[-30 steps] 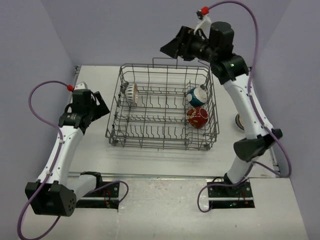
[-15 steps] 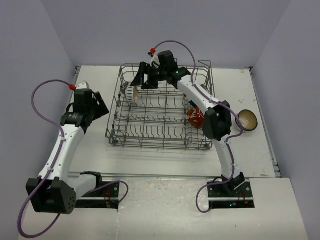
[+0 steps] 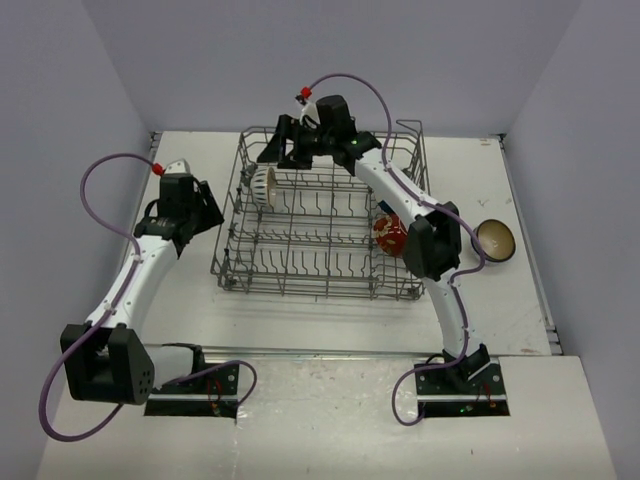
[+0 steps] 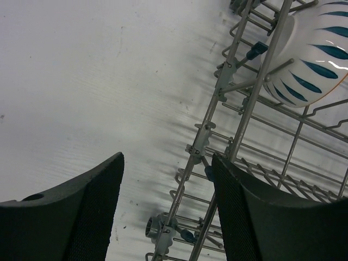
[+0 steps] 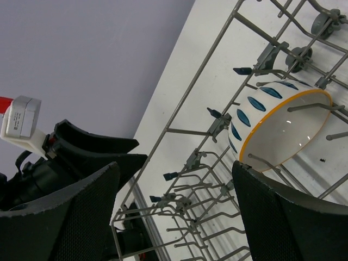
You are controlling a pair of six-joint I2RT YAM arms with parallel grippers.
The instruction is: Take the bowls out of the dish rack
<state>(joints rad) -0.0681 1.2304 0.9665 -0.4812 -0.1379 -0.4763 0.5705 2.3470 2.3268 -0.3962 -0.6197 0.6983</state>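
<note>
The grey wire dish rack (image 3: 325, 262) stands mid-table. A white bowl with dark stripes (image 3: 262, 185) stands on edge in its back left corner; it also shows in the left wrist view (image 4: 310, 60) and the right wrist view (image 5: 277, 130). A red patterned bowl (image 3: 390, 235) sits at the rack's right, partly under my right arm. A dark brown bowl with cream inside (image 3: 495, 240) lies on the table to the right. My right gripper (image 3: 274, 150) (image 5: 174, 212) is open, just above and behind the striped bowl. My left gripper (image 3: 208, 208) (image 4: 166, 206) is open outside the rack's left wall (image 4: 217, 109).
The right arm stretches across the rack's back right part and hides what lies under it. The left gripper's fingers (image 5: 92, 157) show in the right wrist view beyond the rack's left wall. Grey walls close in the table at left, back and right.
My right arm swung from the back right across the rack to the striped bowl, uncovering the brown bowl on the table. My left arm shifted slightly down and a little closer to the rack's left wall.
</note>
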